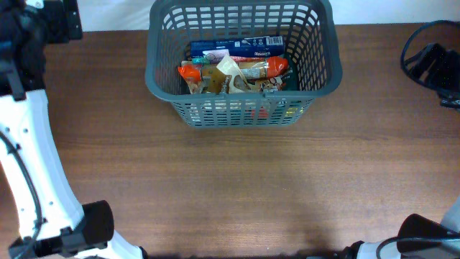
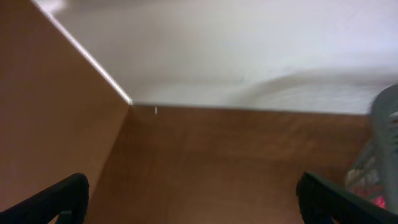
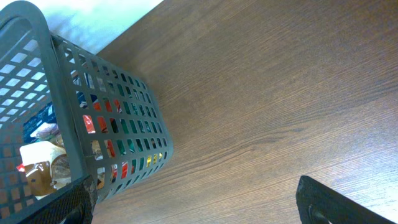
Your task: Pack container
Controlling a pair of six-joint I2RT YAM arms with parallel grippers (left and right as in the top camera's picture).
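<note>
Slotted grey plastic container (image 1: pixel 241 114), crinkly snack packets (image 1: pixel 244 69), woodgrain table (image 1: pixel 237 187)

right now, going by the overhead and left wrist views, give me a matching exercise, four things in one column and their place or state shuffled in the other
Things
1. dark grey plastic lattice basket
2. blue rectangular packet
3. black cabled object
4. left gripper

Place or state
A. far right edge of the brown wooden table
B. open, nothing between the fingers
C. far middle of the table
D. inside the basket, along its far wall

Pairs: 1-C, 2-D, 3-A, 4-B
</note>
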